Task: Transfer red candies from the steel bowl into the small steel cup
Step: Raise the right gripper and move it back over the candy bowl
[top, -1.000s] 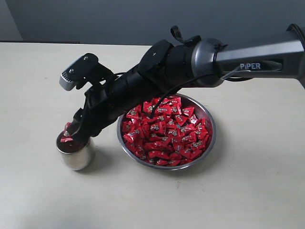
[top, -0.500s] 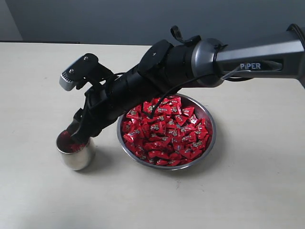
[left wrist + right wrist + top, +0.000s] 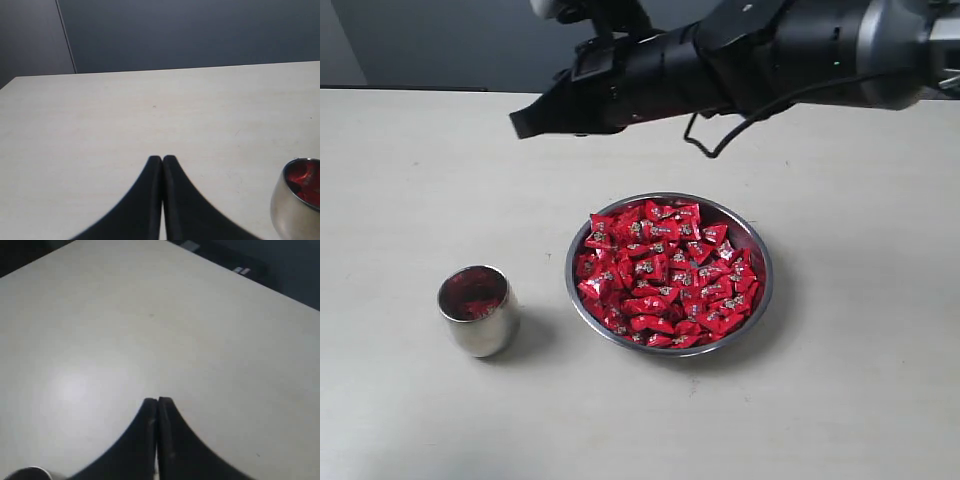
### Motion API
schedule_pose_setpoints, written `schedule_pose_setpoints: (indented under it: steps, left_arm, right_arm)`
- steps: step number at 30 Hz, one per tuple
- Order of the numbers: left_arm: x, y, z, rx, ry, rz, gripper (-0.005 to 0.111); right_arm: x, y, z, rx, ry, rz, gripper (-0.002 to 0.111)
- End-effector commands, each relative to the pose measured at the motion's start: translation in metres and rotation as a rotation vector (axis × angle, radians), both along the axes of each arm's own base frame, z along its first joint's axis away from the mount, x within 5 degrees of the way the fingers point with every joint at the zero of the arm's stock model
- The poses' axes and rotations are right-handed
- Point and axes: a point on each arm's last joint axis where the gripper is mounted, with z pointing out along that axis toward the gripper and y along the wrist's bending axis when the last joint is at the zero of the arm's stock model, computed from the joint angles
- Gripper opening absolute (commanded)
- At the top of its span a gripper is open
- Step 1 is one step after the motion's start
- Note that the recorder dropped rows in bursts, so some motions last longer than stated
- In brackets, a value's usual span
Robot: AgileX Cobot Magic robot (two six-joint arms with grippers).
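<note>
The steel bowl stands on the pale surface, a little right of the middle in the exterior view, and it is filled with a heap of red candies that reaches almost to its rim. The small steel cup stands upright to the left of the bowl, near it but not touching, and some red candies lie inside it as well. The right fingers hang high above the surface, behind the cup and the bowl and well apart from both. In the right wrist view these fingers are pressed together with nothing between them, and only bare surface lies under them. The left fingers are also clenched together and empty, above the surface, and the cup stands to one side of them, apart.
</note>
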Motion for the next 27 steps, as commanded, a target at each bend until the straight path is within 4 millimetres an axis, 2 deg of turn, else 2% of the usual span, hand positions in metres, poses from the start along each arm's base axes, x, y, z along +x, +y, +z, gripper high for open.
schedule_pose_setpoints:
  steps: [1,4,9,18,22,27]
  left_arm:
    - [0.0,0.0,-0.001,-0.003,-0.003,0.001,0.0]
    - [0.0,0.0,-0.001,-0.003,-0.003,0.001,0.0]
    - [0.0,0.0,-0.001,-0.003,-0.003,0.001,0.0]
    - [0.0,0.0,-0.001,-0.003,-0.003,0.001,0.0]
    - [0.0,0.0,-0.001,-0.003,-0.003,0.001,0.0]
    - [0.0,0.0,-0.001,-0.003,-0.003,0.001,0.0]
  right_arm:
    - [0.004,-0.041,-0.005,-0.026,0.015,-0.12,0.0]
    - [0.002,-0.064,-0.014,-0.057,0.018,-0.195,0.0]
    - [0.0,-0.088,-0.023,-0.089,0.025,-0.262,0.0]
    - [0.014,-0.128,-0.043,-0.132,0.083,-0.376,0.0]
    - [0.022,-0.139,-0.048,-0.139,0.098,-0.41,0.0]
    - [0.028,-0.141,-0.072,-0.179,0.163,-0.411,0.0]
